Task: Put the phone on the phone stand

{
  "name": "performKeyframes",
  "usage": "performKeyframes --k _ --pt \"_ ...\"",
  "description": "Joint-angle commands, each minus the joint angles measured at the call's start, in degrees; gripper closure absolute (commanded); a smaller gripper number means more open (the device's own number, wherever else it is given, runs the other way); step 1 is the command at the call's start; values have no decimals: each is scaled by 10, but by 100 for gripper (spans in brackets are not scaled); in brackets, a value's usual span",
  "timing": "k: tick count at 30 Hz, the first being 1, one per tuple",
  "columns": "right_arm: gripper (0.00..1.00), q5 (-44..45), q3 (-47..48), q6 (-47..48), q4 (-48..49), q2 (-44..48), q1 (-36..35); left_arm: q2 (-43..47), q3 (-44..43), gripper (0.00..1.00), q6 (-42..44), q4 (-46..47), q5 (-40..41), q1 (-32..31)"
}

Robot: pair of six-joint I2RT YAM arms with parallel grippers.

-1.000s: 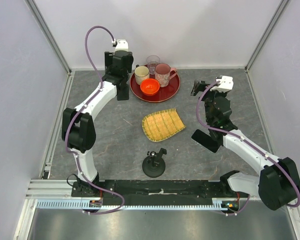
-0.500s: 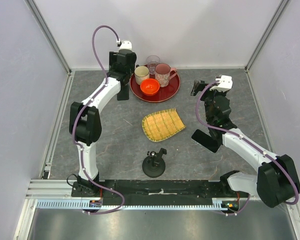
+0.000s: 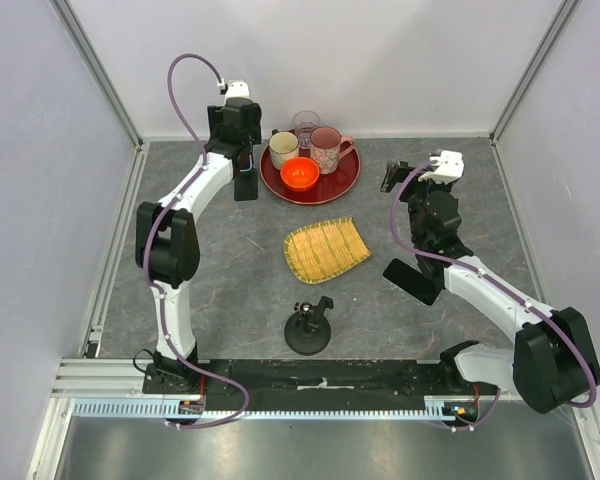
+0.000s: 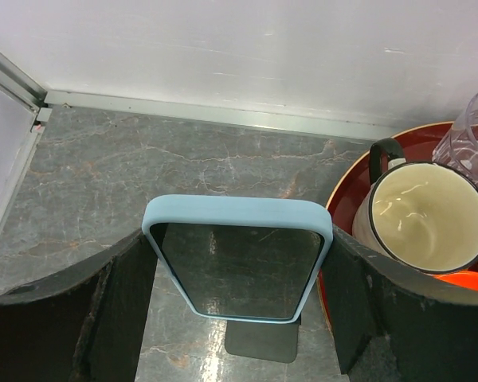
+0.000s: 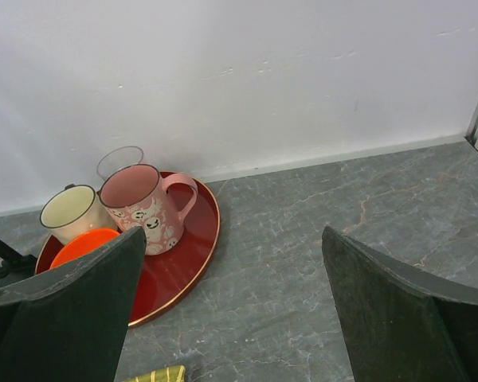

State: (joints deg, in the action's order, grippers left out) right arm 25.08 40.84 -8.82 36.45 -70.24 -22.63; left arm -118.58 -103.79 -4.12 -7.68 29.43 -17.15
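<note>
Grey marbled bench (image 3: 230, 270), white walls on three sides. Left tool (image 4: 240, 255) is just left of the red tray (image 3: 332, 190), at the far side of the bench. It grips the phone (image 4: 237, 274) by its two long edges. The phone has a pale blue case and a dark screen that faces the wrist camera, and its top end sticks out past the fingers (image 4: 115, 302). It looks lifted off the bench, with a flat black rectangular thing on the stone under it.

On the red tray:
- cream mug (image 3: 283, 148), black rim, at the left side
- orange bowl (image 3: 299, 174), at the near side, just beside the cream mug
- clear glass (image 3: 305, 124), at the back
- pink mug (image 3: 326, 149), right of the cream mug, handle pointing right

Nearer than the red tray, a woven bamboo mat (image 3: 326, 248) lies flat on the bench. Nearer again stands the phone stand (image 3: 308, 330), black, on a round base. The phone is not on it and is well apart from it.

Right of the red tray is the right tool (image 5: 233, 239), jaws wide with nothing between them, pointing toward the far wall. Near-right of the tray a dark flat rectangle (image 3: 410, 281) lies on the bench, partly under the right arm. Cannot tell what it is.
</note>
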Motion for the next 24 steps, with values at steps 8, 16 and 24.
performKeyframes --k 8,16,24 --pt "2 -12 6 -11 31 -3 3 -9 -29 98 -71 17 -27 9" --pt "2 -13 3 -13 35 -4 4 -20 -31 98 -55 18 -21 10" --pt "2 -15 2 -16 39 -8 5 -24 -31 98 -31 32 -19 10"
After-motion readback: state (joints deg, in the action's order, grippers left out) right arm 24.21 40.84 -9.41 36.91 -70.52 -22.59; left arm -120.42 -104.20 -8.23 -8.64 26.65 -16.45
